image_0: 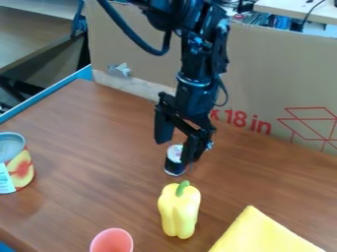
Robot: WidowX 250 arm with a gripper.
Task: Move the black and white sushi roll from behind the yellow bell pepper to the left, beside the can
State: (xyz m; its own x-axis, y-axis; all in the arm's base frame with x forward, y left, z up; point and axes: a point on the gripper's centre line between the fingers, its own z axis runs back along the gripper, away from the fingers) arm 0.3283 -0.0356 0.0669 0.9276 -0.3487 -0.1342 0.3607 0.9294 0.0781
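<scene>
The small dark cylinder [175, 165] stands on the brown tabletop [85, 133], near the middle of the view, with the black gripper [174, 152] hanging down over it. The jaws are wide apart, one on either side as the camera sees them, and the one nearer the right of the view overlaps the cylinder's edge; whether they touch is hard to say, since the dark shapes run together there. Judging by this, the work is at an early stage: the gripper is placed at the cylinder, but no hold has been taken and nothing has been raised, so both a grip and any change of the cylinder's place are undone. The cylinder itself is short and seems upright, with a pale, roundish top carrying some faint markings, a nearly black side and a thin whitish edge at its foot. Just in front of it, closer to the camera, is a yellow bell pepper [179, 210] with a green stem, set apart from the gripper. Further forward are a pink cup [112, 241], partly cut off by the bottom edge, and a flat yellow piece [260, 234] in the lower right. A larger can [18, 170] with a yellow and red label stands at the left edge, and printed cardboard [263, 83] rises behind the table
</scene>
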